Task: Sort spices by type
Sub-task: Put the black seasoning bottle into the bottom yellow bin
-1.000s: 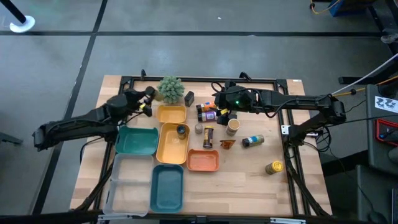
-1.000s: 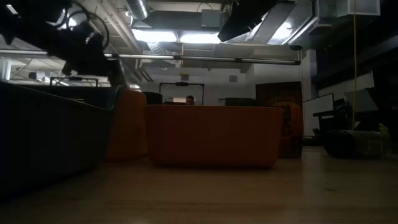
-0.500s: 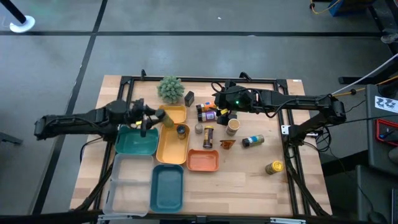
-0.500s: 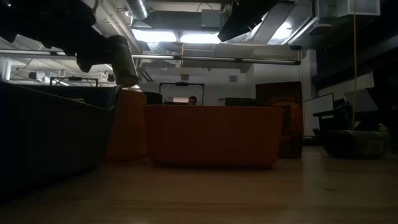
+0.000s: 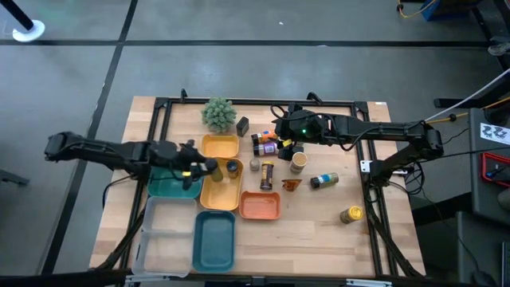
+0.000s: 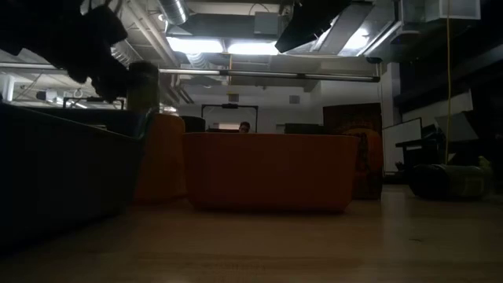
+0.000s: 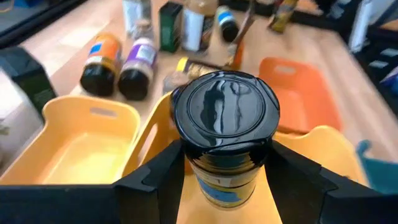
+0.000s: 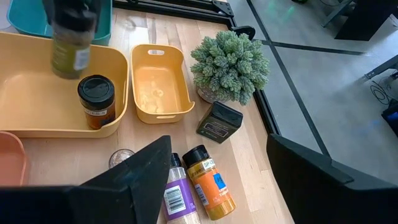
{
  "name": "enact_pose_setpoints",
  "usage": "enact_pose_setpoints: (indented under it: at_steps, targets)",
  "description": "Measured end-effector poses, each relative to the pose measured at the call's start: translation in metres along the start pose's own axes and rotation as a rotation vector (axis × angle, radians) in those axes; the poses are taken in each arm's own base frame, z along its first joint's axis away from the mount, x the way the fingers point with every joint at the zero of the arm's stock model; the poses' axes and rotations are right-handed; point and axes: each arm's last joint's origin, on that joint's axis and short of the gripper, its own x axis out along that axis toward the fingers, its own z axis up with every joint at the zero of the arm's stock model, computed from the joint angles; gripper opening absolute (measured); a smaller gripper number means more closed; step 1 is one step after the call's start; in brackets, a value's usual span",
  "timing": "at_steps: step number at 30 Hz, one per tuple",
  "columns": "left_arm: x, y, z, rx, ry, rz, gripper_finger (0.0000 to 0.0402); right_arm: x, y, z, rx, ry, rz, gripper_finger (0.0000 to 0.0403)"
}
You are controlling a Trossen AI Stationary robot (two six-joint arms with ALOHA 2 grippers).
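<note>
Above the large yellow tray [image 5: 209, 193], the left hand [image 5: 205, 166] grips a black-capped spice jar [image 7: 225, 134] beside another jar [image 8: 96, 101], while the right hand [image 5: 280, 134] hangs released over the bench's [image 5: 319, 231] bottle cluster [image 5: 265, 144].

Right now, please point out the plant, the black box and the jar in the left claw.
plant [image 8: 230, 61], right wrist view, middle of its foliage
black box [image 8: 219, 122], right wrist view, its front face
jar [image 7: 226, 107], left wrist view, its black cap

A light wooden bench [image 5: 319, 231] with a black frame stands on a grey floor [image 5: 239, 56] crossed by dark lines. Beyond it, bright ceiling lights [image 6: 228, 45] and exposed pipes.
</note>
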Motion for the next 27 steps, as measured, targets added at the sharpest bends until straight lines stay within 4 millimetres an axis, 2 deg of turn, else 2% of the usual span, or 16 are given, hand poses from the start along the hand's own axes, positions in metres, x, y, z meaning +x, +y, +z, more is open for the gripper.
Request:
enact_pose_setpoints:
  at_steps: [14, 20, 27]
  targets:
    - [0.03, 0.0, -0.01, 0.055, 0.106, 0.074, 0.0186, 0.0, 0.001, 0.0, 0.0, -0.005, 0.026, 0.0266]
    - [0.037, 0.0, -0.012, 0.133, 0.124, 0.076, 0.0186, 0.0, 0.001, 0.0, 0.0, -0.005, 0.026, 0.0266]
    - [0.043, 0.0, -0.019, 0.134, 0.175, 0.092, 0.0187, 0.0, 0.001, 0.0, 0.0, -0.005, 0.026, 0.0266]
